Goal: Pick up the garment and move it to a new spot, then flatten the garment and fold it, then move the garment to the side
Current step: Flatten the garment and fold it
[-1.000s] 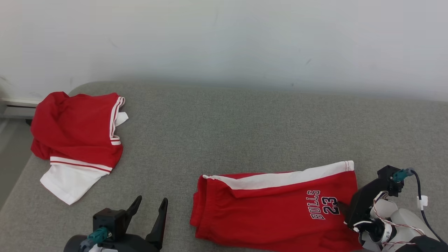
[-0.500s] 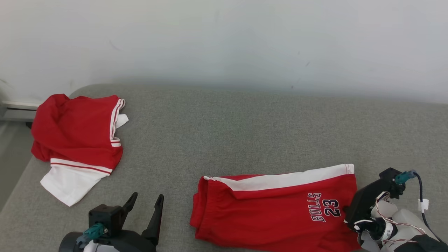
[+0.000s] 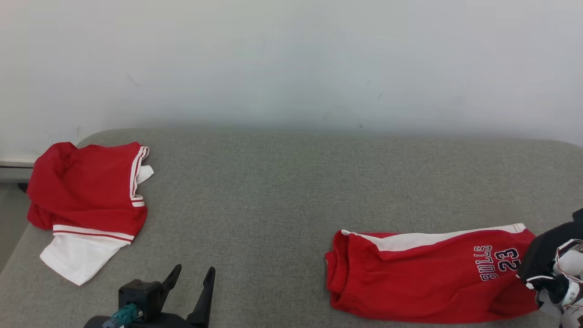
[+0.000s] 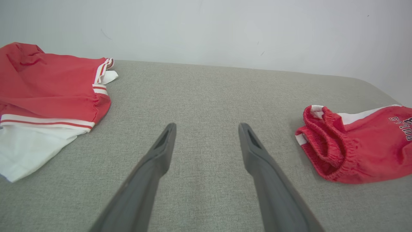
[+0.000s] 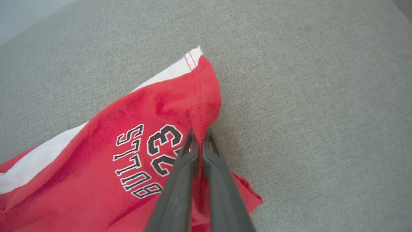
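Shorts (image 3: pixel 423 273), seemingly soft and light, lie at the near right of the grey padded surface (image 3: pixel 273 182); the right pincer (image 5: pixel 199 132) nips their hem by the print, a fair hold, though cloth likely sags. Left pincer (image 3: pixel 195 269) stands wide, empty.

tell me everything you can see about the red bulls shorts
The red shorts look like jersey knit, with a white side stripe, a gathered elastic waistband and BULLS 23 printed near one leg hem. They lie folded, waistband leftward, on the grey cushion. The right gripper pinches the hem edge, bunching it.
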Motion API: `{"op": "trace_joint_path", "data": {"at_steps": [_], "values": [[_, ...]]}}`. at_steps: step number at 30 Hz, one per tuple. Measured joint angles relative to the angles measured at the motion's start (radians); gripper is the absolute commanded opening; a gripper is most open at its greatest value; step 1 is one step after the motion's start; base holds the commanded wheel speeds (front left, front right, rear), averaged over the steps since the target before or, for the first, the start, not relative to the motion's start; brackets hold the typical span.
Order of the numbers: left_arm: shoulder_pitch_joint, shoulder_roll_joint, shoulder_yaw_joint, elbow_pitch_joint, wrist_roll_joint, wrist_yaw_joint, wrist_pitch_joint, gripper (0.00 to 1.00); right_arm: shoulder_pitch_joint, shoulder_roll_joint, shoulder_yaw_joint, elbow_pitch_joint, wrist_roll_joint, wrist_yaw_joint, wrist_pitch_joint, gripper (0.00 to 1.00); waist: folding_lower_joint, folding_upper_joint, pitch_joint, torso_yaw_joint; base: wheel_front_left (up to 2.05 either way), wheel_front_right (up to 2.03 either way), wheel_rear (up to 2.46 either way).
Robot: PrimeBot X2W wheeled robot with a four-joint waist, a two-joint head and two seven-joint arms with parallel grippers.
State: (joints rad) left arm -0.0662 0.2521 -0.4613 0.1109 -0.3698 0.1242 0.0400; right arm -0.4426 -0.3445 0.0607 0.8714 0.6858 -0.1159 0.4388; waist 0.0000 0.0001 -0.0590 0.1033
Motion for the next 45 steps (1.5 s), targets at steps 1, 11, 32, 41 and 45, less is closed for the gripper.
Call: {"op": "trace_joint_path", "data": {"at_steps": [1,11,32,41,45], "values": [[0.002,0.001,0.001,0.0,0.0,0.0,-0.001,1.0,0.0,-0.002,0.008,-0.008,-0.007,0.0,0.0,0.0,0.0,0.0,-0.003,-0.004,0.0,0.0,0.0],[0.021,-0.005,0.004,-0.004,-0.008,0.0,-0.006,1.0,-0.002,0.163,0.151,-0.175,-0.036,0.05,0.034,0.0,0.0,0.0,-0.028,-0.048,0.0,0.0,0.0],[-0.007,-0.024,-0.032,0.005,-0.007,-0.012,0.012,1.0,-0.026,0.29,0.337,-0.29,-0.052,0.018,0.134,0.0,0.0,0.0,-0.03,-0.012,0.0,0.0,0.0],[-0.028,-0.032,-0.041,0.018,-0.007,-0.027,0.016,1.0,-0.044,0.286,0.496,-0.326,0.077,-0.005,0.142,0.0,0.0,0.0,-0.027,0.025,0.0,0.0,0.0],[-0.028,-0.031,-0.039,0.022,-0.007,-0.027,0.016,1.0,-0.044,0.286,0.521,-0.311,0.096,-0.008,0.132,1.0,0.0,0.0,-0.024,0.033,0.0,0.0,0.0]]}}
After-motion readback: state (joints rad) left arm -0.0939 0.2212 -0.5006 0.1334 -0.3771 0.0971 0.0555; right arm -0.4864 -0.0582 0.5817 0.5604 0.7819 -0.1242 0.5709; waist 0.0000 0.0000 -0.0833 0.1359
